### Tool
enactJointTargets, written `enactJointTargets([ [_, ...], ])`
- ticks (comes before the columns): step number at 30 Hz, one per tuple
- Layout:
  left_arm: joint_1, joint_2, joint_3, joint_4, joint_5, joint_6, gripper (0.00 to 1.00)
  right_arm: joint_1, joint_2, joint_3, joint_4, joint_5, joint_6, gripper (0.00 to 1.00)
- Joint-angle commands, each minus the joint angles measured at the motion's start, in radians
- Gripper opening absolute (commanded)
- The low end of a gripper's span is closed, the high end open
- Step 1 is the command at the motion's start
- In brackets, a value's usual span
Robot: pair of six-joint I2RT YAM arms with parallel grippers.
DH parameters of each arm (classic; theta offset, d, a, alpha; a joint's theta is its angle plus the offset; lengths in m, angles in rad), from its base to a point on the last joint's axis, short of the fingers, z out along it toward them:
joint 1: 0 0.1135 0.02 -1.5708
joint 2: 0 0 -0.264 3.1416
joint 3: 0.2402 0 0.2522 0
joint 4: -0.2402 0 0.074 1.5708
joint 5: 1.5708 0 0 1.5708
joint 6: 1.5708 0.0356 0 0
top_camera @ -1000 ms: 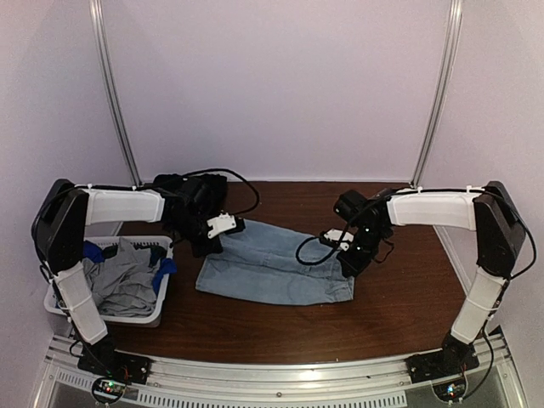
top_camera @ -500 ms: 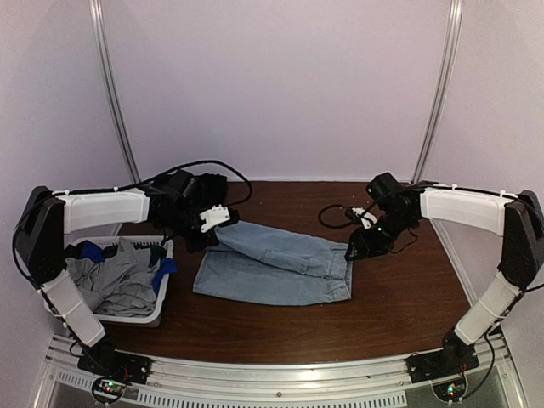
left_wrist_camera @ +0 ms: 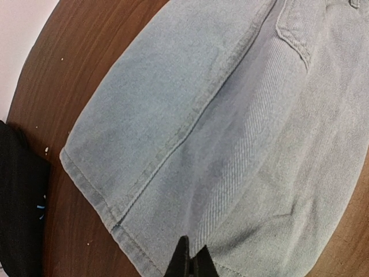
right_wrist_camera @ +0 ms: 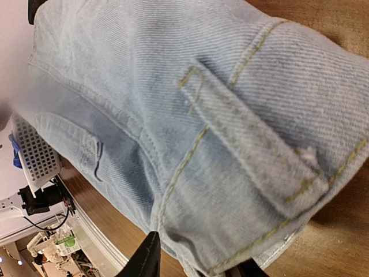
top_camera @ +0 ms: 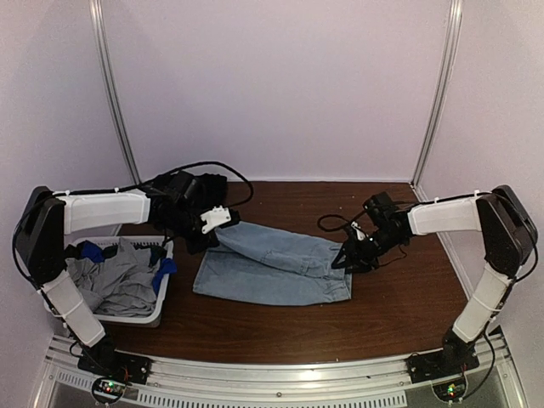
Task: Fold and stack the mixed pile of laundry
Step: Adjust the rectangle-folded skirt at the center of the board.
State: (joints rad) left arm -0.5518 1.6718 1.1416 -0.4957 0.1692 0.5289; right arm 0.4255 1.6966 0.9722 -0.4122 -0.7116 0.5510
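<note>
Brown table (top_camera: 408,297) | denim piece (top_camera: 272,263) lies left–right, waistband right | left gripper (left_wrist_camera: 189,261) pinching hem | right gripper (top_camera: 345,258) half-open astride waistband

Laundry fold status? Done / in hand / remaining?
Done: folded black item at the back left of the table. In hand: denim piece lies on the table, part doubled over; left claw pinches its hem, right claw straddles the waistband end, jaws apart. Left: finishing this fold, then the grey and blue items in the basket.

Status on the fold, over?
Left pincer shut on the jeans at the hem. Right pincer apart, straddling the waistband. Jeans partly folded over on the table. Basket well left.
</note>
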Motion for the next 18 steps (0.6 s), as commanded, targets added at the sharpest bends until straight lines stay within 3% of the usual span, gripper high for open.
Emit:
enactJointTargets([
  [1, -0.007, 0.005, 0.002, 0.026, -0.02, -0.011, 0.0, -0.017, 0.034, 0.043, 0.055, -0.02, 0.04, 0.34],
  [4, -0.006, 0.006, 0.004, 0.025, -0.029, -0.011, 0.0, -0.034, 0.038, 0.058, 0.046, -0.025, 0.035, 0.27],
  [8, -0.007, -0.004, 0.009, 0.026, -0.046, -0.025, 0.0, -0.055, 0.003, 0.074, 0.036, -0.049, 0.019, 0.0],
  [14, -0.012, -0.094, 0.002, -0.01, -0.072, -0.055, 0.0, -0.064, -0.049, 0.165, -0.114, -0.06, -0.076, 0.0],
  [18, -0.05, -0.177, -0.064, -0.043, -0.067, -0.073, 0.0, -0.058, -0.111, 0.109, -0.14, -0.086, -0.086, 0.0],
])
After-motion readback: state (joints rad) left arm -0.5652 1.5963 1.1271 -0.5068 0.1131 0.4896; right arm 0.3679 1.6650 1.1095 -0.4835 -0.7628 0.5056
